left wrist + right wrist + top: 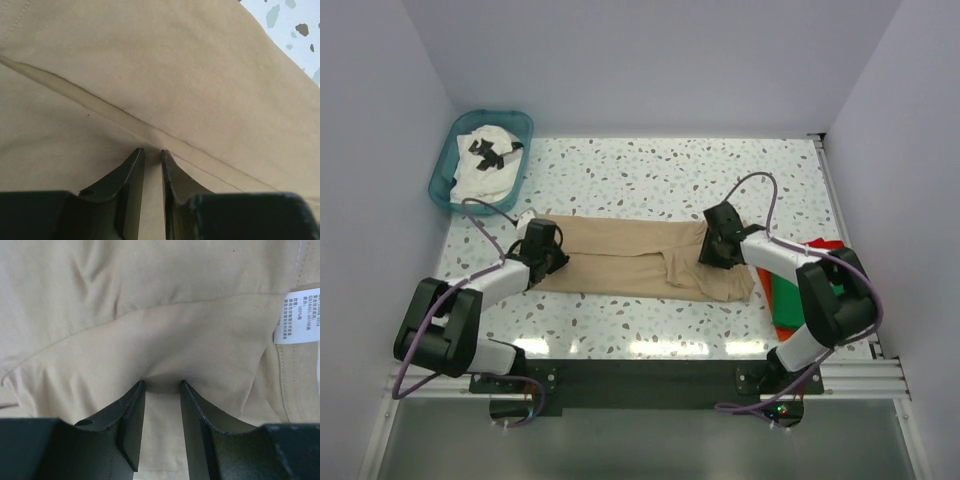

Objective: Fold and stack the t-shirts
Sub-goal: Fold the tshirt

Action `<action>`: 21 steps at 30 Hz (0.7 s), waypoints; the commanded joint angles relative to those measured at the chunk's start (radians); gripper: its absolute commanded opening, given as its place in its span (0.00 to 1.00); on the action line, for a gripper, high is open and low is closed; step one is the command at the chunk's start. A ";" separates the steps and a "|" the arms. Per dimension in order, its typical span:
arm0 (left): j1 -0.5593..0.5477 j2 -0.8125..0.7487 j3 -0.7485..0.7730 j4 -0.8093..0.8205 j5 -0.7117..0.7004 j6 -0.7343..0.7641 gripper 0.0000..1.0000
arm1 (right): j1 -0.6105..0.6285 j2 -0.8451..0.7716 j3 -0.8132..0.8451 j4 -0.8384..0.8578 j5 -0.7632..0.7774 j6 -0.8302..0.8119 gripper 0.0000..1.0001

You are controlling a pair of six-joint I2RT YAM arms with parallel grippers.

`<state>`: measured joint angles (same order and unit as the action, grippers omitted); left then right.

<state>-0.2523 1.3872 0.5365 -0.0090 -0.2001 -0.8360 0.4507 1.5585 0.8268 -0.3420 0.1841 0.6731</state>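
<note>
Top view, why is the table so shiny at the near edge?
Top view: light glares off the table in bright patches at the near edge. Left wrist view: the tan shirt is evenly lit, the left gripper dark. Right wrist view: the label is sharp, its print too small to read.

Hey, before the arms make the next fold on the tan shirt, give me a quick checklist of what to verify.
1. Right gripper pinches tan t-shirt: not yet, jaws part open over the cloth.
2. Left gripper grip: cannot tell; cloth sits between narrow jaws, no pucker.
3. Tan t-shirt lies folded into a long strip on table: ok.
4. Green t-shirt clear of it: ok.
5. White printed t-shirt in teal basket, out of the way: ok.
</note>
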 commanded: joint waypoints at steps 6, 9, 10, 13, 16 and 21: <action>-0.125 0.000 -0.016 -0.069 -0.091 -0.081 0.20 | -0.086 0.299 0.312 0.020 -0.051 -0.076 0.38; -0.175 -0.023 -0.044 -0.075 -0.067 -0.130 0.19 | -0.092 0.441 0.510 -0.046 -0.023 -0.136 0.39; -0.189 -0.027 -0.047 -0.086 -0.065 -0.147 0.19 | -0.093 0.478 0.565 -0.063 -0.017 -0.170 0.39; -0.252 -0.028 -0.073 -0.069 -0.032 -0.219 0.18 | -0.093 0.621 0.780 -0.112 -0.012 -0.239 0.39; -0.353 -0.013 -0.104 -0.007 0.016 -0.320 0.19 | -0.093 0.760 0.987 -0.127 -0.075 -0.300 0.40; -0.527 0.106 -0.061 0.128 0.079 -0.446 0.20 | -0.093 0.963 1.350 -0.187 -0.159 -0.388 0.43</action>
<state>-0.7025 1.3991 0.4702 0.1028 -0.2157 -1.1702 0.3557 2.4207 2.0151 -0.4370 0.1024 0.3790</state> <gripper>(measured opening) 0.192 0.421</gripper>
